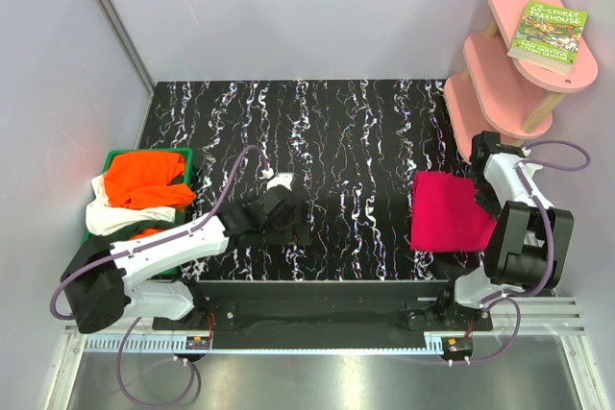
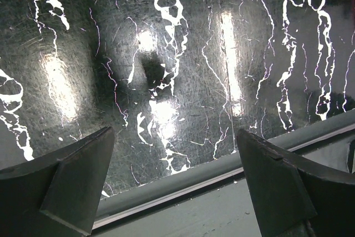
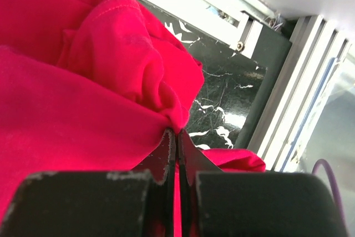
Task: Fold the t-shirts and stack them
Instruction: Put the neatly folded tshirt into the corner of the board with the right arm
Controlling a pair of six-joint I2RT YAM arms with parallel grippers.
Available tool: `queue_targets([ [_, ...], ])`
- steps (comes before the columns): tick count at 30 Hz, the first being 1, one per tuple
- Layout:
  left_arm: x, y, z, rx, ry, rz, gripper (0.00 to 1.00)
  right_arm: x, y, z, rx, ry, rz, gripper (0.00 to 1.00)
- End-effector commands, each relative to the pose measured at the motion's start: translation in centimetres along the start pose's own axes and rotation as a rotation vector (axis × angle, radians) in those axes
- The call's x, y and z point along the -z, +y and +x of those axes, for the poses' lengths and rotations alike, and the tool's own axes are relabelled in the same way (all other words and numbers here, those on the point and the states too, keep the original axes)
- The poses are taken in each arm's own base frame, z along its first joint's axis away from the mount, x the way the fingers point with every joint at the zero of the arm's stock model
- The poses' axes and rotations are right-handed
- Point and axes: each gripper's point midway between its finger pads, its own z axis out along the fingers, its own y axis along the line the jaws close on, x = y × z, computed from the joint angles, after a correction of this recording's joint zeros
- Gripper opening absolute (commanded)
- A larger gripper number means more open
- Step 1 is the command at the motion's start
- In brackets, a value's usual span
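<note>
Two arms reach over a black tabletop veined with white. At the far left of the top view a green tray sits at the tabletop's left edge. An orange t-shirt lies rumpled on top of the pile inside it. A white t-shirt below it spills over the tray's lower-left rim, and a little more orange cloth shows beneath the white.

Right of the tray, the left arm stretches toward the centre-left of the frame. Its left hand hangs low over bare tabletop, close to the near edge. In the left wrist view its two dark fingers stand spread wide at the lower corners, with only the glossy surface and the pale edge strip between them.

Further right, the crimson-pink t-shirt lies on the tabletop right of centre, well apart from the tray, as a roughly square patch. The right hand is at its right side. In the right wrist view the fingers are pressed together, their tips pinching a bunched fold of the crimson cloth, which puckers around them. More of the shirt fills the left of that view.

At the upper right of the top view a tiered pink shelf stands at the tabletop's far corner, with a green book on its top tier.
</note>
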Motion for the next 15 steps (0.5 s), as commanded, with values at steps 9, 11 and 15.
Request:
queue_targets([
  [9,0.2,-1.1,-1.0,-0.038,-0.023,0.035,0.98,4.2,0.6,-4.5,-0.18,-0.16,-0.185,0.55],
  [11,0.2,-1.3,-1.1,-0.04,-0.024,0.043,0.98,5.8,0.9,-6.1,-0.2,-0.217,-0.255,0.71],
  [15,0.1,-1.8,-1.4,-0.038,-0.024,0.052,0.98,8.2,1.8,-7.1,-0.197,-0.207,-0.365,0.81],
])
